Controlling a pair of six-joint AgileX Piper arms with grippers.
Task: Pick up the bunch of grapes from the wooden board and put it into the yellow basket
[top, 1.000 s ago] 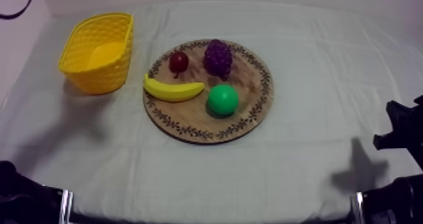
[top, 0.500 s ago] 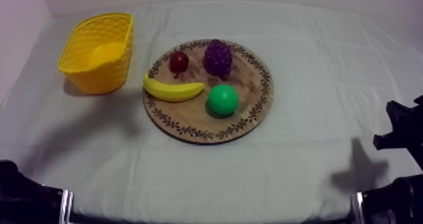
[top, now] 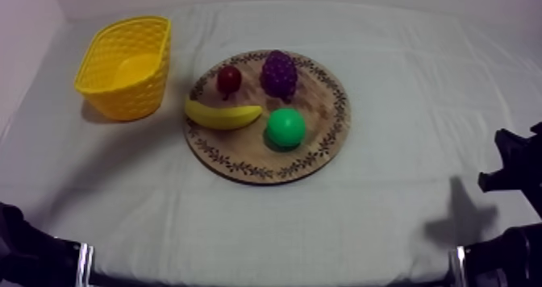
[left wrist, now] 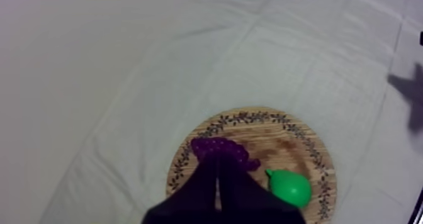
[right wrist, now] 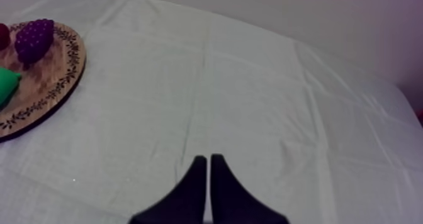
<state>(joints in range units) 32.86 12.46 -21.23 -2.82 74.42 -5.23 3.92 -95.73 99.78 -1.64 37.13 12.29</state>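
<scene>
The purple bunch of grapes (top: 279, 72) lies on the far part of the round wooden board (top: 323, 149), beside a small red fruit (top: 229, 79). The yellow basket (top: 122, 64) stands at the table's far left, apart from the board. In the left wrist view my left gripper (left wrist: 217, 163) is shut on nothing, a narrow wedge held above the board (left wrist: 302, 141) just before the grapes (left wrist: 223, 152). My right gripper (right wrist: 206, 158) is also shut and hovers over bare cloth, far to the right of the board (right wrist: 60, 75) and grapes (right wrist: 34, 39).
A banana (top: 222, 114) and a green pear (top: 285, 128) lie on the board's near half. The pear (left wrist: 288, 186) also sits beside the grapes in the left wrist view. My right arm (top: 516, 169) rests at the table's right edge.
A black part of the arm at the top view's upper left edge has left the picture. A faint shadow near the basket has shifted. Fruit, board and basket have not moved.
</scene>
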